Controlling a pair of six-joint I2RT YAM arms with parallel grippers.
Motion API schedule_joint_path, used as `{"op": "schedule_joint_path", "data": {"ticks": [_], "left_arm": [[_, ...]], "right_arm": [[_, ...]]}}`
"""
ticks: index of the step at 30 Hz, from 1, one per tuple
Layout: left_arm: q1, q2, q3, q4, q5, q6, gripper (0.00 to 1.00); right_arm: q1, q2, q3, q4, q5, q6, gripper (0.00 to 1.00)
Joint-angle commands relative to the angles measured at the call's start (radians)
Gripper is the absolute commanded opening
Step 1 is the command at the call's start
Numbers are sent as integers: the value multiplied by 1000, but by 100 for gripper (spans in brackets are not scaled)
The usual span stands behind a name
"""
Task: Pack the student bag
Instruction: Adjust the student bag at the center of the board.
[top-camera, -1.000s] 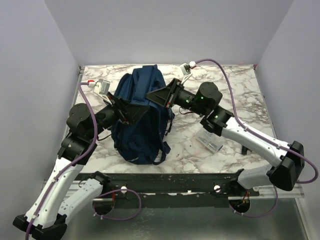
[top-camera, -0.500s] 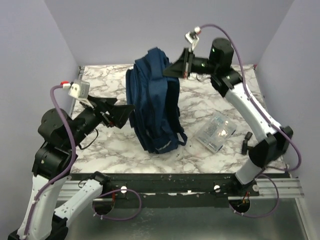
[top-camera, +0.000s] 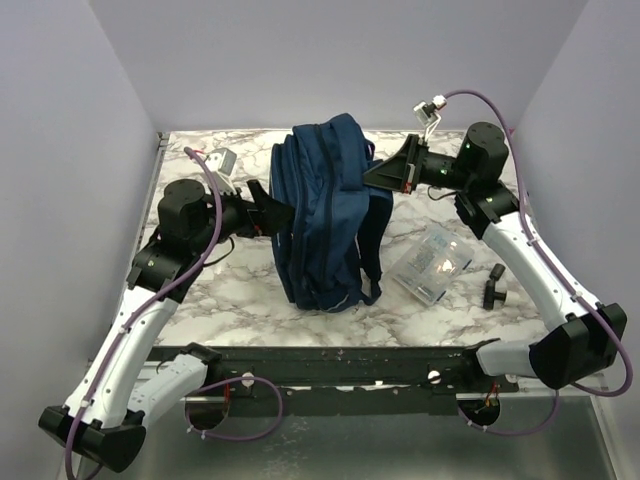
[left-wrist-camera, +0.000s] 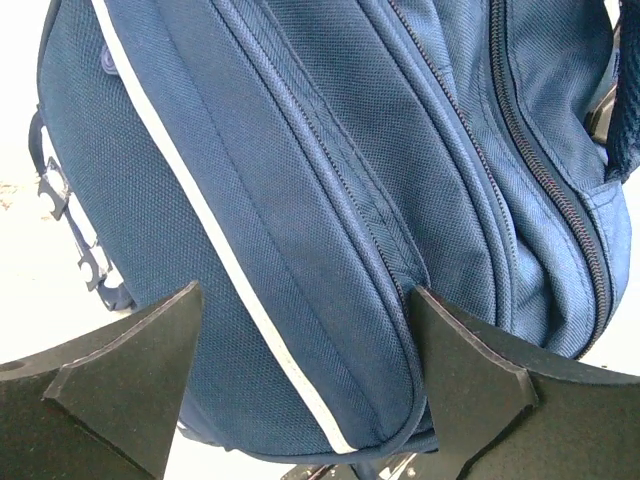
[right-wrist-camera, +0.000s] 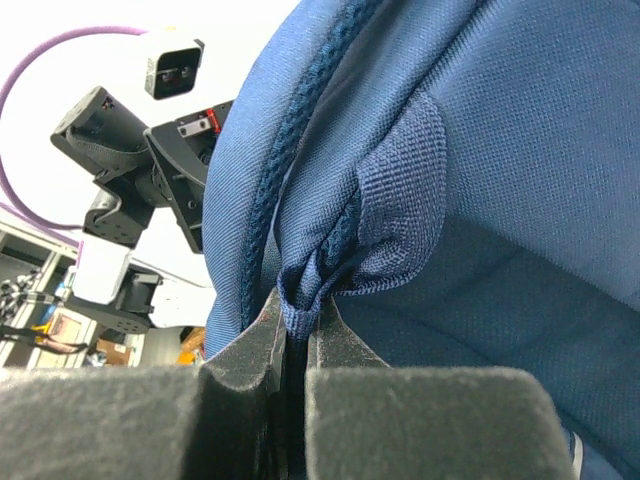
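Note:
The student bag (top-camera: 325, 215), a navy blue backpack with a pale grey stripe, stands upright in the middle of the marble table. My right gripper (top-camera: 372, 176) is shut on a fold of the bag's back fabric (right-wrist-camera: 315, 285) near its top and holds the bag up. My left gripper (top-camera: 275, 215) is open against the bag's left side. In the left wrist view its fingers (left-wrist-camera: 130, 385) spread either side of the bag's front pocket (left-wrist-camera: 300, 300). Zippers run down the bag (left-wrist-camera: 540, 170).
A clear plastic pouch (top-camera: 432, 262) with items in it lies on the table right of the bag. A small black object (top-camera: 494, 285) lies farther right. The table's front rail (top-camera: 350, 360) runs below the bag.
The right gripper has carried the bag's top to the right, keeping the bag upright. The left arm has moved lower, its open gripper still at the bag's left side.

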Motion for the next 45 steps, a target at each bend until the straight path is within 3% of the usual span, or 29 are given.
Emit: {"op": "schedule_joint_path", "data": {"ticks": [1, 2, 5, 7, 12, 16, 20, 25, 28, 29, 31, 32, 35, 37, 39, 41, 45], "left_arm": [[21, 70, -3, 80, 72, -14, 85], [23, 101, 18, 81, 89, -2, 75], [47, 184, 115, 24, 109, 47, 18], [81, 223, 236, -65, 86, 107, 0], [103, 185, 568, -182, -40, 218, 0], [102, 102, 645, -201, -74, 197, 0], [102, -14, 468, -170, -51, 138, 0], [102, -162, 5, -38, 20, 42, 0], [102, -173, -135, 16, 96, -1, 0], [102, -169, -135, 10, 114, -1, 0], [103, -168, -120, -4, 133, -1, 0], [102, -171, -109, -11, 131, -1, 4], [103, -191, -82, -30, 106, -3, 21], [102, -211, -71, -44, 77, -5, 39], [102, -228, -72, -52, 55, -1, 48], [102, -237, -70, -63, 42, 1, 57], [103, -235, -68, -82, 29, 9, 62]], "right_arm": [[2, 27, 69, -59, -37, -47, 0], [2, 35, 87, -72, -25, -64, 0], [0, 57, 188, -155, 30, -127, 0], [-10, 85, 291, -201, 69, -163, 0], [-18, 182, 685, -424, 191, -308, 0], [-18, 204, 821, -430, 172, -295, 0], [-16, 116, 553, -307, 99, -229, 0], [-15, -34, 21, -126, 51, -176, 0], [-15, -27, -27, -212, 83, -237, 0], [-15, -33, -28, -206, 85, -231, 3], [-15, -45, -3, -197, 85, -215, 23], [-15, -43, 14, -182, 67, -198, 28], [-15, -27, 57, -158, 45, -163, 43], [-16, -18, 63, -120, 25, -127, 54], [-8, -19, 62, -100, 18, -107, 65], [-2, -22, 65, -100, 27, -107, 73], [4, -16, 72, -46, 25, -85, 80]]}}
